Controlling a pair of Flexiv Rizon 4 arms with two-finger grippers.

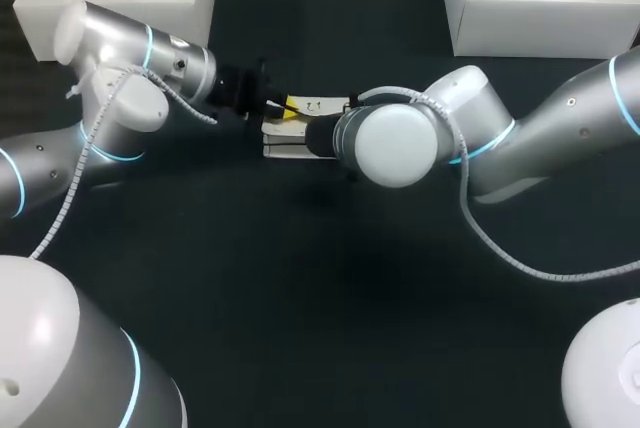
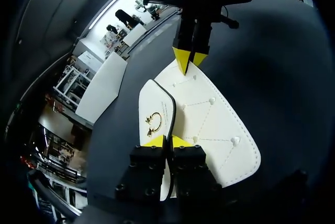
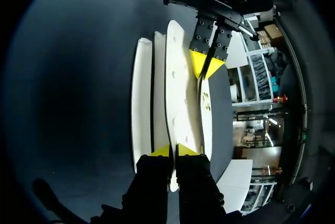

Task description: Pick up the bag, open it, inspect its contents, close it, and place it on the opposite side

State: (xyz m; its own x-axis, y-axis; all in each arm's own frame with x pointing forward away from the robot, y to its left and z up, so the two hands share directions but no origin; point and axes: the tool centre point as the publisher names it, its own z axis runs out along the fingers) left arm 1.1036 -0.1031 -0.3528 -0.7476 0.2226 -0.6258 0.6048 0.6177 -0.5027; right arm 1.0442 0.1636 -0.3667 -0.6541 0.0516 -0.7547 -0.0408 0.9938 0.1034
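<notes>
White handbag (image 1: 285,148) lies at the far middle of the table (image 1: 300,298), the left tool (image 2: 167,141) pinching the edge of its clasp flap (image 2: 157,101) and the right tool (image 3: 172,150) pinching the opposite end, so opening looks underway, with inspecting, closing and placing it across seemingly yet to come.

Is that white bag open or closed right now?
Partly open, it seems: the bag shows white layers fanned apart, dark gaps between, and the gold clasp sits clear of the studded flap.
</notes>
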